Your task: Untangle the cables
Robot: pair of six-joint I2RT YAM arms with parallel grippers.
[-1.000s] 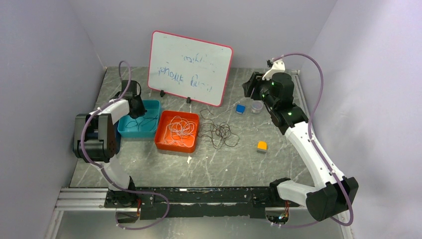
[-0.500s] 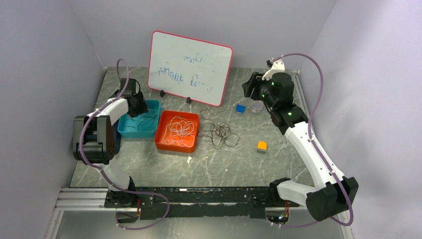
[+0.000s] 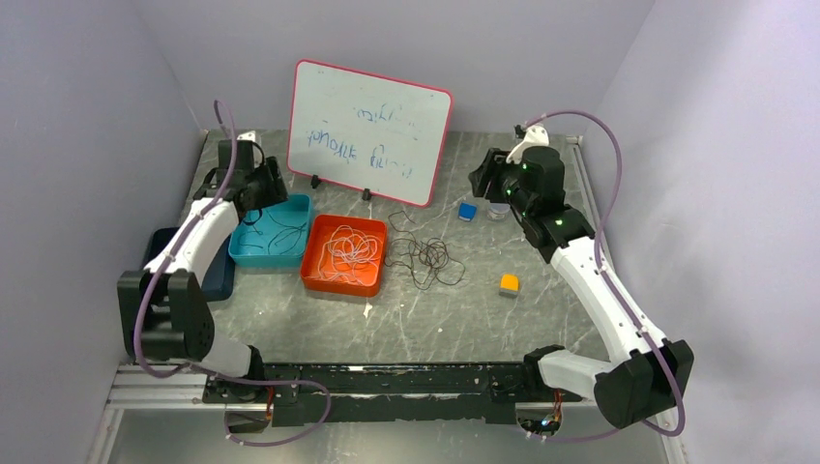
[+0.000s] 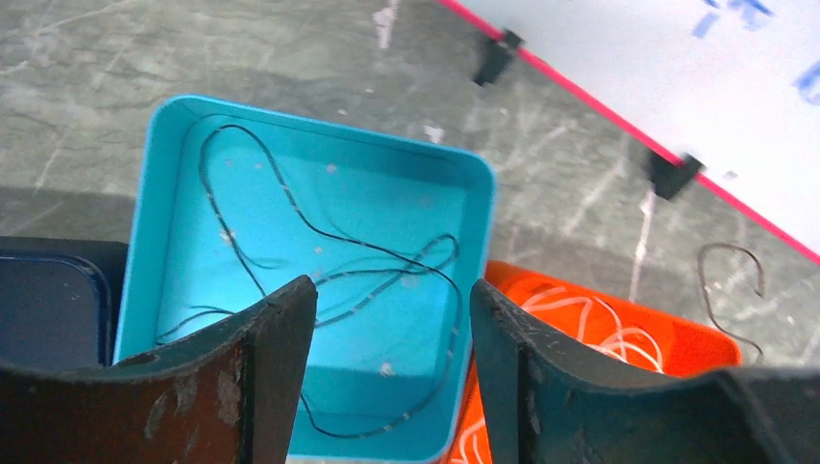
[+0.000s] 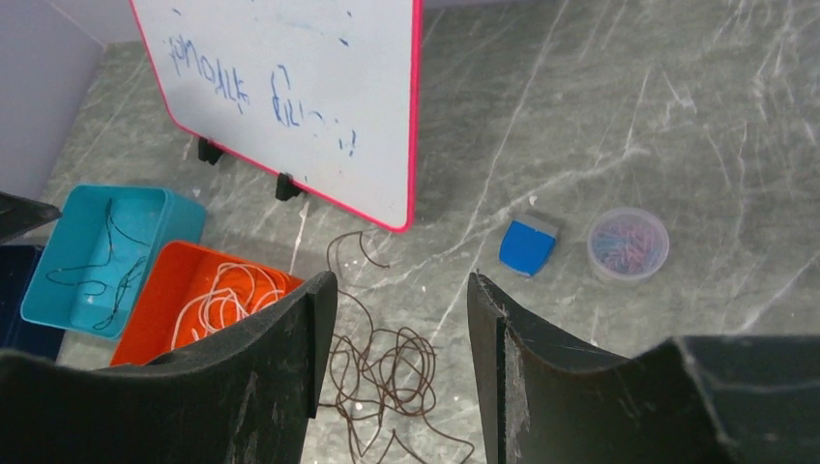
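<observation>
A thin black cable point(image 4: 319, 280) lies in loose curves inside the teal tray point(image 3: 290, 208). White cable loops point(image 3: 350, 247) fill the orange tray point(image 3: 319, 280) beside it. A brown cable tangle point(image 5: 396, 372) sprawls on the table to the right of the orange tray. My left gripper point(image 4: 392, 290) hangs open above the teal tray with nothing between its fingers; in the top view the left gripper point(image 3: 263, 188) is over the tray's back edge. My right gripper point(image 5: 398, 280) is open and empty, high above the table, and in the top view the right gripper point(image 3: 481, 179) is at the back right.
A whiteboard point(image 3: 370, 132) stands on clips behind the trays. A blue block point(image 3: 468, 211) and a clear cup of paper clips point(image 3: 499, 208) sit below my right gripper. An orange block point(image 3: 509, 284) lies further forward. A dark navy tray point(image 4: 48, 300) adjoins the teal tray's left side.
My left gripper has opened and risen out of the teal tray; the black cable stays in the tray. The right arm has barely shifted.
</observation>
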